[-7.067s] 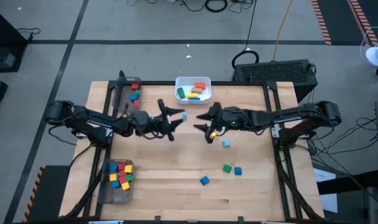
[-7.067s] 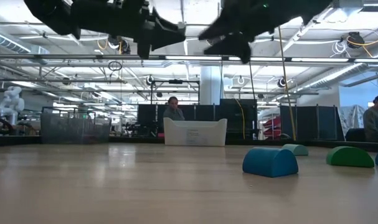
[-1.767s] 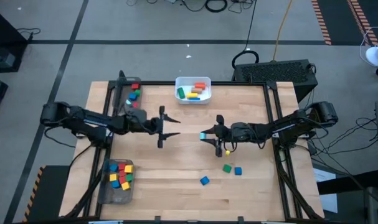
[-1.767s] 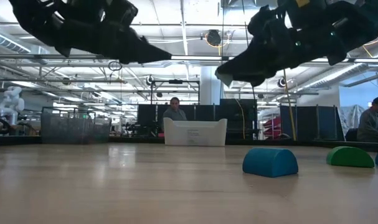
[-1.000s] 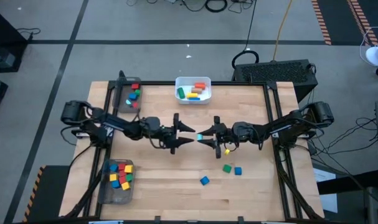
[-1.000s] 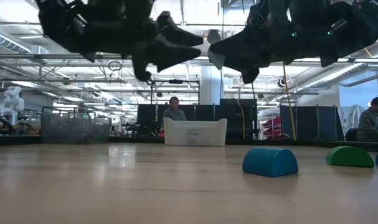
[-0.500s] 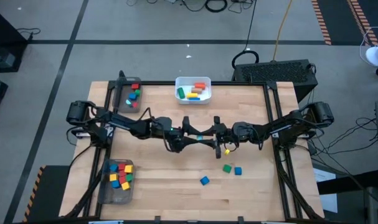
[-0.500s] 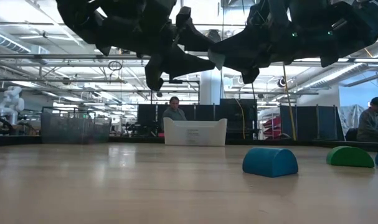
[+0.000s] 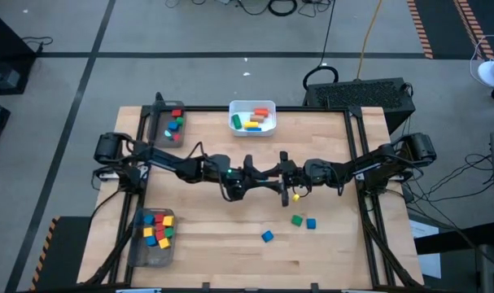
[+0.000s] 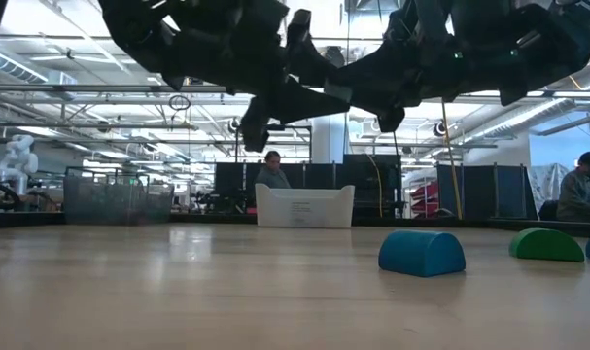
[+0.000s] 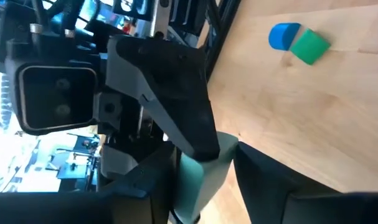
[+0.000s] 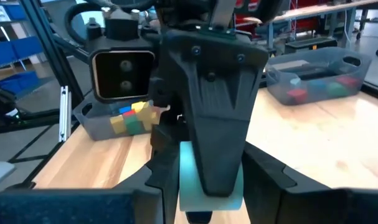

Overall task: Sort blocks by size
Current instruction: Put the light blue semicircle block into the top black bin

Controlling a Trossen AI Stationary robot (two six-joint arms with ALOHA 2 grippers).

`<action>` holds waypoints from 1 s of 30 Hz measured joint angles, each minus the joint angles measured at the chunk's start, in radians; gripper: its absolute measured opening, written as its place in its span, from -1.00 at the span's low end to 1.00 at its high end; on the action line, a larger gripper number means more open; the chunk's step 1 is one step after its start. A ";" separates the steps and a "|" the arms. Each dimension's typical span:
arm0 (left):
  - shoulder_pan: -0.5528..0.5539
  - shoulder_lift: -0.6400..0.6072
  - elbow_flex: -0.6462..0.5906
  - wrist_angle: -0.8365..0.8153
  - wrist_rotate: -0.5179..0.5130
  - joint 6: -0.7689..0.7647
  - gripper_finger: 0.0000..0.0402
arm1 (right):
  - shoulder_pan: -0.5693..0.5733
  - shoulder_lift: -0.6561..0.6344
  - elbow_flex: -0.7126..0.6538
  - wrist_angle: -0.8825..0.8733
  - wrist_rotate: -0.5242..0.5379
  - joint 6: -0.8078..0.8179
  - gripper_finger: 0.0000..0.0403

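Between the right gripper's [image 12: 210, 205] fingers sits the pale teal wooden block [image 12: 187, 180], clamped and held above mid-desk; the left gripper [image 9: 248, 181] meets it head-on, its fingers straddling the same block, closing; whether they grip yet, I cannot tell.

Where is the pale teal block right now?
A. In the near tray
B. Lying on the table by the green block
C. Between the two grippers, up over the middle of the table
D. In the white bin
C: the pale teal block sits between the fingers of the right gripper and the left gripper, which meet above the table.
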 joint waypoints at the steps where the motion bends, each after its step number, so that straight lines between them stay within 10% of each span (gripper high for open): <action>1: 0.000 0.009 0.007 -0.002 -0.004 0.000 -0.23 | 0.000 0.000 0.000 -0.002 0.000 0.006 -0.40; 21: -0.014 -0.010 0.022 0.009 -0.183 -0.195 -0.60 | 0.004 -0.039 0.001 0.020 0.026 0.025 -0.19; 30: -0.005 -0.106 0.017 -0.116 -0.382 -0.303 -0.60 | 0.016 -0.264 0.003 -0.326 0.135 0.057 -0.20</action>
